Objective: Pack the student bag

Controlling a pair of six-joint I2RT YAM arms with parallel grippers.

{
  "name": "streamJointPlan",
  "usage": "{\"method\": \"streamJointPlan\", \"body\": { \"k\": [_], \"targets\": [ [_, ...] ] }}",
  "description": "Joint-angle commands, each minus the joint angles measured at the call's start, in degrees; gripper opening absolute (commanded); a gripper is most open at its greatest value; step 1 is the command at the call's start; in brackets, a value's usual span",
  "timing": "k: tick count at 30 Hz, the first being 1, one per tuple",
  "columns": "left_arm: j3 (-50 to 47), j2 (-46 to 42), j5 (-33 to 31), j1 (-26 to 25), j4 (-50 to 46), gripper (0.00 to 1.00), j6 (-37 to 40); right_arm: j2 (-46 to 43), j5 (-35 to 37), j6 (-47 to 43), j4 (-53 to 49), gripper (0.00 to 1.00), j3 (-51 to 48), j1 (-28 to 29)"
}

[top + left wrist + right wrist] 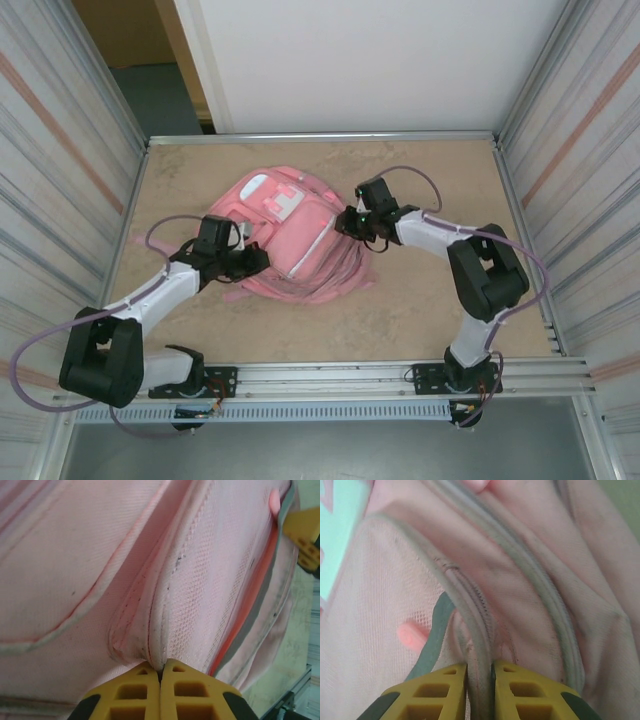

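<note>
The student bag (290, 240) lies flat on the bench (420, 300), left of midway between its left and right edges and nearer the far edge than the near one. Its white-and-pink patch (272, 198) faces up on the part toward the far edge. The left fingers (256, 262) meet the bag on its near-left side. Seen from the left wrist, they are pressed together, with a thin piped fold (156, 630) of pink fabric running into the join at their tips. The right fingers (350, 222) are at the bag's right side. Seen from the right wrist, they are slightly apart and opening around a piped seam (479, 645) that stands between them.
</note>
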Motion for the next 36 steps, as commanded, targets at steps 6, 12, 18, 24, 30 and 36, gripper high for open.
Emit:
{"method": "streamJointPlan", "body": {
  "k": [6, 12, 18, 24, 30, 36],
  "targets": [
    [-0.01, -0.77, 3.85, -0.74, 0.30, 0.30, -5.78, -8.99, 2.74, -9.91, -9.61, 0.41, 1.11, 0.07],
    [-1.01, 0.47, 5.45, -0.75, 2.71, 0.18, -9.15, -21.86, 13.76, -1.91, -21.70, 0.47, -5.19, 6.31],
    [-0.21, 0.40, 6.77, -0.68, 1.91, 0.07, -11.14, -23.69, 22.65, 18.60, -17.14, 0.52, -9.24, 24.80],
    [-1.59, -2.77, 8.75, -1.18, 3.84, 0.00, -19.69, -13.09, 35.28, 22.19, -16.52, 0.51, 1.83, 36.40],
    [-3.52, -6.26, 10.54, -1.67, 8.61, 0.00, -27.46, -3.95, 37.36, 34.47, -18.26, 0.50, 7.71, 39.74],
    [-4.50, -8.85, 11.58, -1.71, 11.46, 0.00, -31.82, 0.35, 39.20, 40.06, -21.13, 0.50, 10.71, 39.92]
  ]
}}
